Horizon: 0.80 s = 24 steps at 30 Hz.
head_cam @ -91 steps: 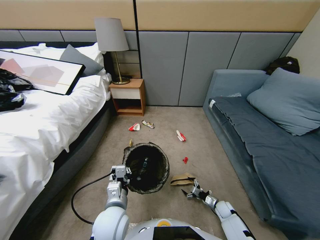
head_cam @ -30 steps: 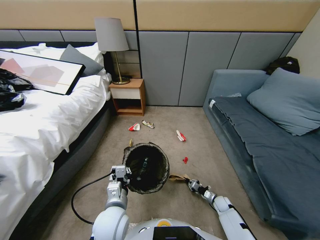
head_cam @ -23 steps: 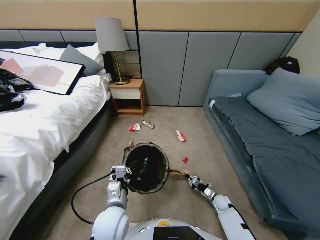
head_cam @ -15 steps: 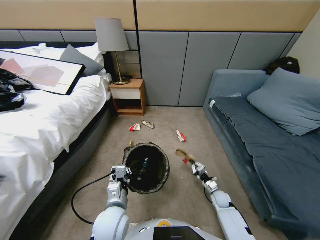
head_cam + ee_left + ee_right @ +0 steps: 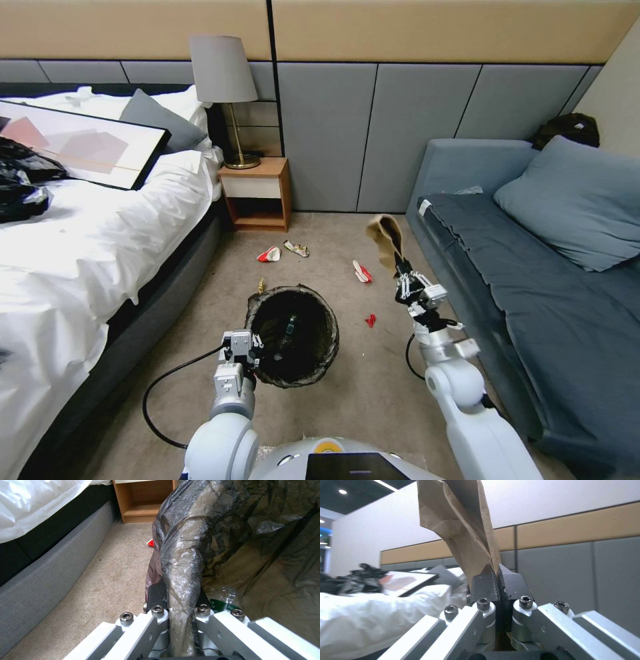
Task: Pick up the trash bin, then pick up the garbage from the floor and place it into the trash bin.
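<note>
Your trash bin, lined with a dark bag, sits low in front of the robot, mouth up; a plastic bottle lies inside. Your left gripper has its jaws closed on the near-left rim, bag and wall pinched between them. Your right gripper is raised and points upward, jaws clamped on the bottom end of a brown cardboard scrap. The scrap stands above the jaws, long axis near vertical, folded and creased. The relation that matters: the bin mouth lies to the left of the right gripper, nearer the robot and well below it, so the scrap must travel inward and down, and I judge it will need tipping over to enter end first. The bin mouth looks wide against the scrap. Room is open over the carpet between the two arms. Mind the sofa edge just beside your right arm; the bed is well apart on the left. Red-and-white wrappers lie on the floor beyond the bin and a small red scrap to the right of it, not yet collected.
</note>
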{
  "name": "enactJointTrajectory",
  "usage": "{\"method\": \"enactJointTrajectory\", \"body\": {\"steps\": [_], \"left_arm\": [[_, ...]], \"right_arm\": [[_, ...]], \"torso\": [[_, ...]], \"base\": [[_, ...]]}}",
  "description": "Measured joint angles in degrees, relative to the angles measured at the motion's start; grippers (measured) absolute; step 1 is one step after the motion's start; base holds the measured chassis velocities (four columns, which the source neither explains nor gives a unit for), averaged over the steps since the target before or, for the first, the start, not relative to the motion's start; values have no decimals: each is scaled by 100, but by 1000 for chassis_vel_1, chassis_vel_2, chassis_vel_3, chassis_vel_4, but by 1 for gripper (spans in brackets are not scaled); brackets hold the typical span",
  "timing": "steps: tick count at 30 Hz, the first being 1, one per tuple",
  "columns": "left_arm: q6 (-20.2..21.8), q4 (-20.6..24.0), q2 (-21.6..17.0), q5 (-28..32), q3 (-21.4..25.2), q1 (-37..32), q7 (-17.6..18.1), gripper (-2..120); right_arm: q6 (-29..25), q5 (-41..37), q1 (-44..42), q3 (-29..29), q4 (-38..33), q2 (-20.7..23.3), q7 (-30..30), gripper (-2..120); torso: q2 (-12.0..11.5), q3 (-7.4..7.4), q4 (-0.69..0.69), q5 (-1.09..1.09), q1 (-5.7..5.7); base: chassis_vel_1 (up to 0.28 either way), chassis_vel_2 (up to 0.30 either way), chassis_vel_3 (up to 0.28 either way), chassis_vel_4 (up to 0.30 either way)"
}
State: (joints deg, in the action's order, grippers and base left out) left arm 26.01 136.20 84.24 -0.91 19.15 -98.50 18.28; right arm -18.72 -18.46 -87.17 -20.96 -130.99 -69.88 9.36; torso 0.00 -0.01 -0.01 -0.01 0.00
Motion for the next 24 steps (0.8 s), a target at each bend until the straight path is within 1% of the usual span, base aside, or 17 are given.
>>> {"method": "enactJointTrajectory", "body": {"steps": [2,3,6,7,11,12,15,16,19,24], "left_arm": [[0,0,0,0,0,0,0,0],[0,0,0,0,0,0,0,0],[0,0,0,0,0,0,0,0],[0,0,0,0,0,0,0,0],[0,0,0,0,0,0,0,0],[0,0,0,0,0,0,0,0],[0,0,1,0,-1,0,0,0],[0,0,1,0,-1,0,0,0],[0,0,0,0,-1,0,0,0],[0,0,0,0,-1,0,0,0]], "right_arm": [[-1,278,-207,448,-28,110,-86,0],[-1,278,-207,448,-28,110,-86,0],[-67,589,-399,945,83,229,-81,0],[-67,589,-399,945,83,229,-81,0],[-212,972,-432,1393,380,157,33,0],[-212,972,-432,1393,380,157,33,0],[-239,1139,-413,1686,657,26,50,0],[-239,1139,-413,1686,657,26,50,0],[-256,1265,-343,1914,982,-78,47,0],[-312,1417,-258,2036,1249,-168,46,0]], "torso": [[0,0,1,1,0],[0,0,1,1,0],[0,0,1,0,0],[0,0,1,0,0],[0,0,1,0,0],[0,0,1,0,0],[0,0,0,0,0],[0,0,0,0,0],[0,1,1,0,0],[0,1,1,0,0]], "base": [[0,0,0,0],[0,0,0,0],[0,0,0,0],[0,0,0,0],[0,0,0,0],[0,0,0,0],[0,0,0,0],[0,0,0,0],[0,0,0,0],[0,0,0,0]]}}
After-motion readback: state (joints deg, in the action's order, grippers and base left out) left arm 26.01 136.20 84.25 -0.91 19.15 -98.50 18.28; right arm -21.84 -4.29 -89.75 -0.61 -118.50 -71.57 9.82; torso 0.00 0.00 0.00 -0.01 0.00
